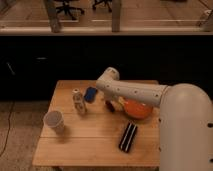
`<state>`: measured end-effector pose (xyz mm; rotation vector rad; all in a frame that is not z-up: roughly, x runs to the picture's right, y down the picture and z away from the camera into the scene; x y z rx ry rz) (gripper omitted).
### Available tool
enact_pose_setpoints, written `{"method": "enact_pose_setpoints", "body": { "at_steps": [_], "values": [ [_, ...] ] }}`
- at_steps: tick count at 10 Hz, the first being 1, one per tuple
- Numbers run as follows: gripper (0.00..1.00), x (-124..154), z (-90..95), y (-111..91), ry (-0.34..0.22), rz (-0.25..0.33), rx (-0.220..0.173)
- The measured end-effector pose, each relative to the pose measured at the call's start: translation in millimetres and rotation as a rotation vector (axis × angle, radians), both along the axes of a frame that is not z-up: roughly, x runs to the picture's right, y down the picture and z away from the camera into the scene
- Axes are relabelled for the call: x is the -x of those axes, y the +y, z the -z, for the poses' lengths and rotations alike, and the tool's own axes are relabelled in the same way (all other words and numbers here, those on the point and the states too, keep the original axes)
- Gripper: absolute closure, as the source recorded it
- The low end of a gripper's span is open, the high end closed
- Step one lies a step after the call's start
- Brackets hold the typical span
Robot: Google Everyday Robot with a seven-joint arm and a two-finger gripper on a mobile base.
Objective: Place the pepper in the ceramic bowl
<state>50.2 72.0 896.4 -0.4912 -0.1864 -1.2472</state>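
The orange ceramic bowl [138,109] sits on the right part of the wooden table [95,145], partly hidden by my white arm. The gripper [113,105] hangs below the arm's end, just left of the bowl's rim and low over the table. A small dark red shape at its tip, which looks like the pepper [108,104], lies beside the bowl and outside it. I cannot tell whether the gripper holds it.
A blue flat object [90,94] lies left of the gripper. A small bottle [78,102] stands next to it. A white paper cup [54,121] stands at the table's left. A black ribbed object [128,136] lies in front of the bowl.
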Motion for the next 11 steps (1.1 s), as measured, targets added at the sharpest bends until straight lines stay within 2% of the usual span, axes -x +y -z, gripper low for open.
{"method": "enact_pose_setpoints", "body": {
  "at_steps": [3, 5, 11],
  "values": [
    [0.2, 13.4, 5.6, -4.6, -0.032, 0.047, -0.03],
    [0.2, 21.9, 6.0, -8.7, -0.062, 0.079, -0.034],
    [0.2, 34.7, -1.8, -27.0, -0.148, 0.128, 0.002]
  ]
}}
